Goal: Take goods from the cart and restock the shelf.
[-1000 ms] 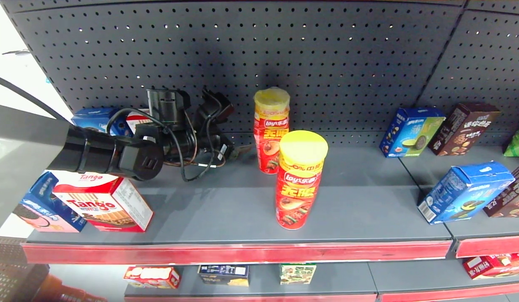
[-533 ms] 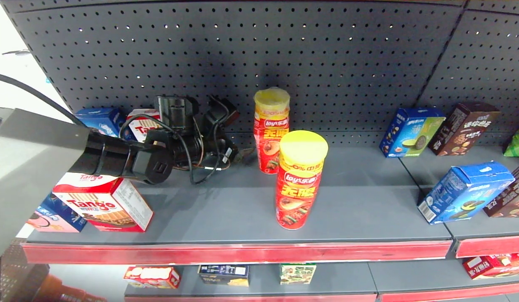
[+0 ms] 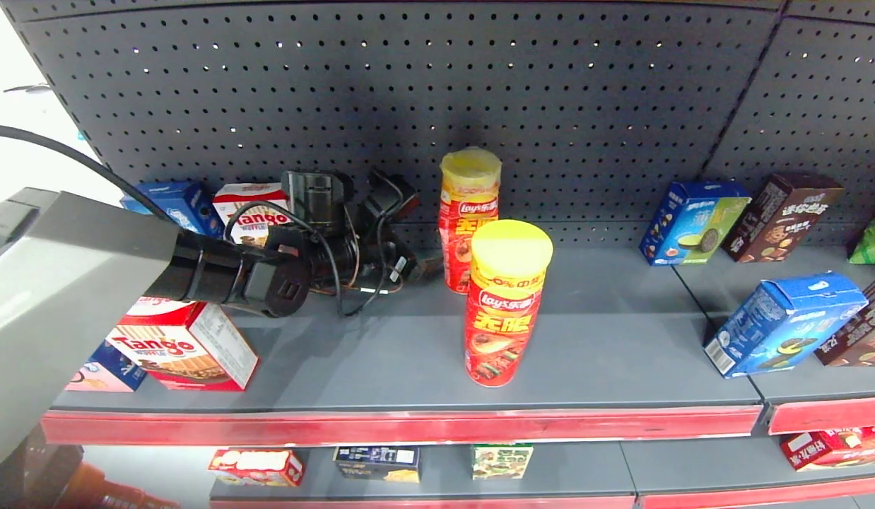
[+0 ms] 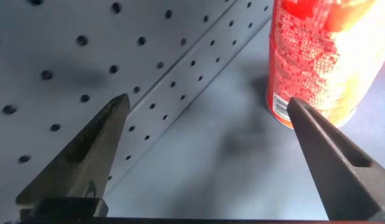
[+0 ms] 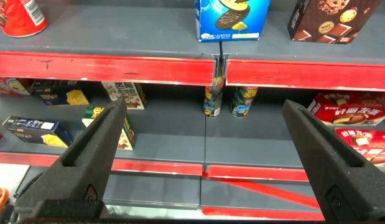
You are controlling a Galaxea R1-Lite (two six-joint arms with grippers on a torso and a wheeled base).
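Hanging out in front of the shelving, the right pincer (image 5: 204,155) has its two dark fingers spread wide and faces the red-edged lower tiers, where small boxes and cans sit. On the upper shelf (image 3: 621,332), closest to the red front lip, the front chip can (image 3: 507,304) stands upright, red with a yellow lid. Level with it to the left sits a red-and-white wafer box (image 3: 186,346), and to the right a blue cookie box (image 3: 784,325) leans at an angle. Farther in, the left arm stretches over the wafer box toward the back of the shelf. The left pincer (image 3: 422,266) sits low over the shelf surface, just left of the rear chip can (image 3: 468,212). In the left wrist view the left pincer (image 4: 208,102) is apart, its fingers (image 4: 86,149) framing bare grey shelf and the foot of the back wall. The rear chip can (image 4: 323,56) stands upright just past one fingertip, outside the gap rather than within it; whether that tip touches the can cannot be told. The rear chip can stands behind and a little to the left of the front one, close to the grey pegboard (image 3: 409,92). A second wafer box (image 3: 250,212) and a blue box (image 3: 176,205) rest against the pegboard behind the arm.
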